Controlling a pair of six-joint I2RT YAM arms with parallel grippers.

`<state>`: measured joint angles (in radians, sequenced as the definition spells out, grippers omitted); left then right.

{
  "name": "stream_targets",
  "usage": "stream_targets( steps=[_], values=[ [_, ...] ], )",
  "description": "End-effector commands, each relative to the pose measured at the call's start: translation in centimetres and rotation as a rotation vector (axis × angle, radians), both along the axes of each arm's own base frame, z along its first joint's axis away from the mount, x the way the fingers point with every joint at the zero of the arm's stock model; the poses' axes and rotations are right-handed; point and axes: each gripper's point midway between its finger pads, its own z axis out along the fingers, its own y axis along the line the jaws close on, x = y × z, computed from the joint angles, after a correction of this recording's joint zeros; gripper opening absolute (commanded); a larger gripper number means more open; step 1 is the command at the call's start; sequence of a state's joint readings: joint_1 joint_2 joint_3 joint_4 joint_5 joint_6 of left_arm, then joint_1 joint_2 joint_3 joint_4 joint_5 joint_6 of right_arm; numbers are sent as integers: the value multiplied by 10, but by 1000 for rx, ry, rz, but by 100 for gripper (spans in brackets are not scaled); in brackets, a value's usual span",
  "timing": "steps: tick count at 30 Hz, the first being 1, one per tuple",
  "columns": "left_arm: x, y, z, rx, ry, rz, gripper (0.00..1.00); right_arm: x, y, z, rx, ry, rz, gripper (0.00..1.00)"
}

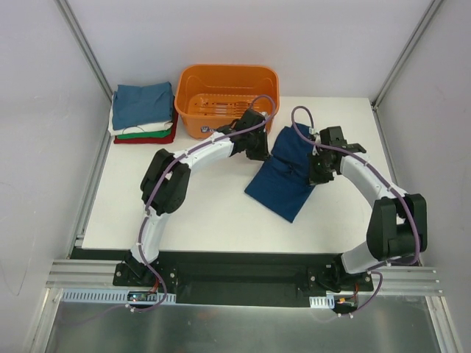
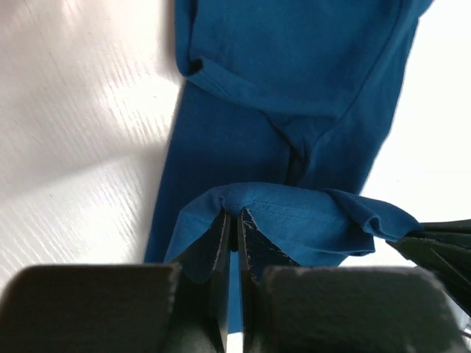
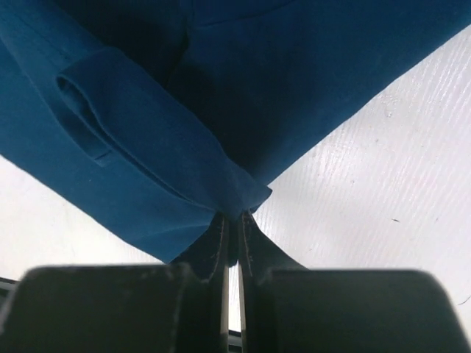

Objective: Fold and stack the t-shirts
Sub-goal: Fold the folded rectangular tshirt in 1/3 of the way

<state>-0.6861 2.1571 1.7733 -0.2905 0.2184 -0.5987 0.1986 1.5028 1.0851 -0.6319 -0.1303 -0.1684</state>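
Note:
A dark blue t-shirt (image 1: 283,176) lies partly folded on the white table, right of centre. My left gripper (image 1: 259,149) is shut on the hemmed edge of the shirt at its upper left; the wrist view shows the cloth (image 2: 294,213) pinched between the jaws. My right gripper (image 1: 318,170) is shut on the shirt's right edge, with a corner of cloth (image 3: 235,195) in the jaws. Both hold the cloth a little above the table. A stack of folded t-shirts (image 1: 143,112), teal on top with white, green and red below, sits at the back left. No print shows on the blue shirt.
An orange plastic basket (image 1: 227,99) stands at the back centre, just behind my left gripper. White walls and metal frame posts close in the table on three sides. The left arm arches across the table's middle.

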Motion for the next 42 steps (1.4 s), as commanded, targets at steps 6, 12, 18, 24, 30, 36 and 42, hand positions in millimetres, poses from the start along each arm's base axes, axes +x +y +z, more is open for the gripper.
stream_targets(
  steps=[6,12,18,24,30,36,42],
  values=[
    [26,-6,17,-48,-52,-11,57,42,-18,1,-70,-32,-80,40],
    [-2,12,66,-82,-107,-48,99,43,-12,30,-34,-94,-75,97],
    [-55,44,85,-94,-89,-64,99,5,29,35,106,-85,31,97],
    [-99,90,65,-34,-61,-10,99,-17,78,10,141,-27,152,97],
    [-113,118,50,-1,-37,62,99,22,79,-17,64,-53,114,97],
    [-109,128,47,6,-32,95,99,79,54,-25,10,-123,8,97],
    [-109,128,43,9,-21,88,99,124,31,3,8,-245,-100,97]
  ],
)
